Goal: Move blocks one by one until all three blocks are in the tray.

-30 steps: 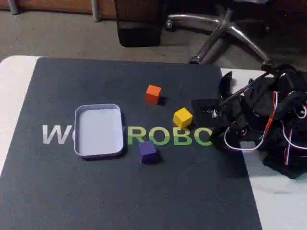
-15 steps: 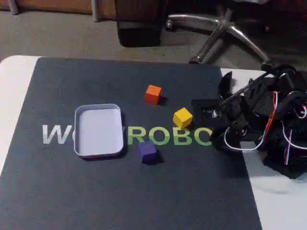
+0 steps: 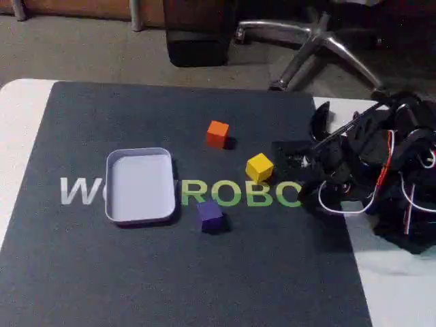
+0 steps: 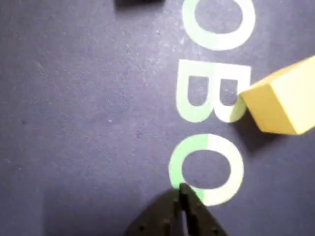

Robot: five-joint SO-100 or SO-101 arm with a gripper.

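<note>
1. Fixed view: folded low at the right edge of the dark mat (image 3: pixel 170 272), with the gripper (image 3: pixel 294 162) pointing left toward the blocks. Nearest is the yellow block (image 3: pixel 259 167), just beside the tip, on the green lettering. Farther off sit the orange block (image 3: pixel 217 133), up and left, and the purple block (image 3: pixel 210 215), down and left beside the tray (image 3: pixel 113 191). Nothing in the tray yet; all three cubes on the mat.

2. Wrist view: fingertips (image 4: pixel 183 196) pressed together at the bottom edge, grasping nothing. Yellow block (image 4: pixel 283 101) up and to the right of the tip, well off the closing line. Likely needed: open wide, swing right, then advance.
</note>
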